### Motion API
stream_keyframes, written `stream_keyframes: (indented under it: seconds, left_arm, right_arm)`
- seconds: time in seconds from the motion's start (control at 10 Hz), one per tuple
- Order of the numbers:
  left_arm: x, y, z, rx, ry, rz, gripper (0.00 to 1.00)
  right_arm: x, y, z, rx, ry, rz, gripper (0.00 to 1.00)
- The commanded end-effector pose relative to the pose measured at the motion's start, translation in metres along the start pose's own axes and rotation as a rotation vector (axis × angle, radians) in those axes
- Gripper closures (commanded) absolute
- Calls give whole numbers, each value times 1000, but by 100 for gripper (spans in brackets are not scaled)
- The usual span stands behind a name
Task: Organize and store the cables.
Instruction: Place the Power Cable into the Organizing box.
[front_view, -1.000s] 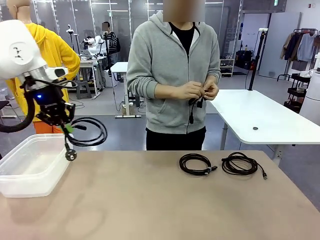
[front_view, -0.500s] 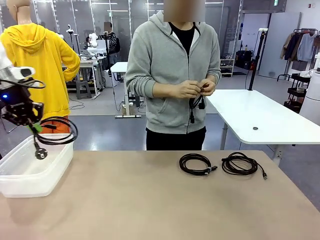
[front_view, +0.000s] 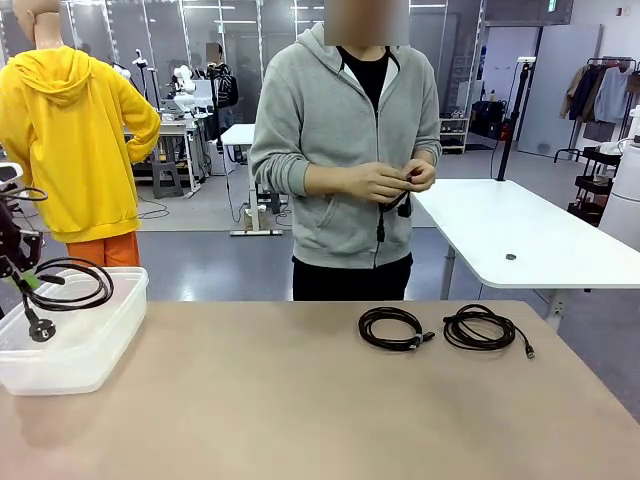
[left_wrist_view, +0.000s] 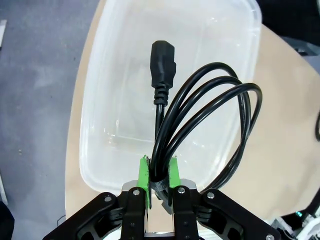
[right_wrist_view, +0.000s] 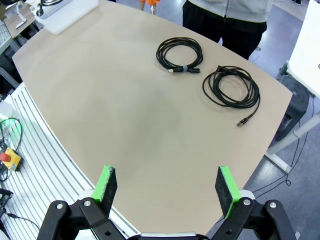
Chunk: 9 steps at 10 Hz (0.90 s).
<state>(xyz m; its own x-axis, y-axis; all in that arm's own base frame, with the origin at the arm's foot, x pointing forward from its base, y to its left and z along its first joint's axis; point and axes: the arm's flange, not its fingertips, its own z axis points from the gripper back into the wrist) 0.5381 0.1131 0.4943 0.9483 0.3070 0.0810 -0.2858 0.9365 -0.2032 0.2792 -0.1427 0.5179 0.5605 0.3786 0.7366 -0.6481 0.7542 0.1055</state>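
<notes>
left pincer (left_wrist_view: 159, 172) clamped on a coiled cable (left_wrist_view: 171, 125), loops fanning ahead over the clear bin (left_wrist_view: 100, 125); right pincer (right_wrist_view: 167, 185) gapes wide, empty, above the worktop (right_wrist_view: 125, 125)

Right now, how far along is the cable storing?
Nothing stored: the bin looks empty. In hand: the left fingers clamp the plug cable above it. Left: the left coil and right coil on the table, plus a cord in the person's hands.

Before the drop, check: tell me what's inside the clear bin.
Bare floor shows in the bin; the coiled cable, clamped in the left gripper, hangs over it and covers part of the floor.
</notes>
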Motion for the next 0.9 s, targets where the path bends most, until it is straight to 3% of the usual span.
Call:
stream_keyframes:
  seconds: [0.0,0.3,0.8]
  left_arm:
    - [11,3,-23,6,-46,36,83]
    - [32,4,-58,35,-64,66,83]
    - [21,2,-84,65,3,88,83]
  right_arm:
    - [0,-1,2,9,-7,15,0]
    - [0,-1,2,9,-7,15,0]
    - [0,-1,2,9,-7,15,0]
